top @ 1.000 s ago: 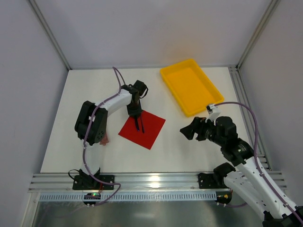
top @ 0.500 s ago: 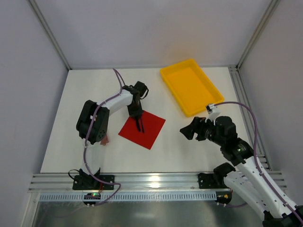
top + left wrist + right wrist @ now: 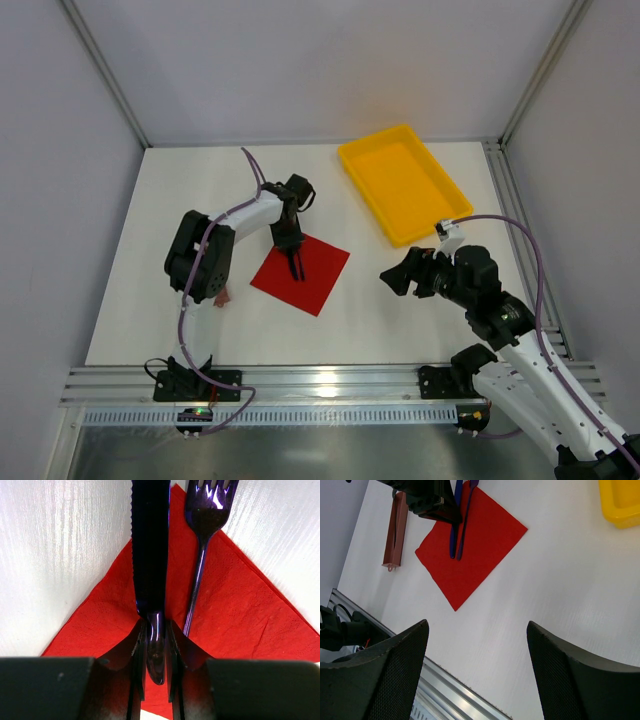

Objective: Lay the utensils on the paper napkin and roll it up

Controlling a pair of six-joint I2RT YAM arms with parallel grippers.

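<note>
Pinching stiff, slick knife [image 3: 150,545] by its handle between left jaws, beside fork [image 3: 209,510] on flimsy napkin [image 3: 240,615]; holding right jaws wide open.

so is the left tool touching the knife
Touching. The left wrist view shows the left tool with its fingers pressed against both sides of the knife at its handle end, over the red napkin.

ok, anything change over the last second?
Only the left arm elbow drifted slightly right. The left gripper stays shut on the knife over the napkin. Nothing grabbed or released. Fork, right gripper and yellow tray unchanged.
</note>
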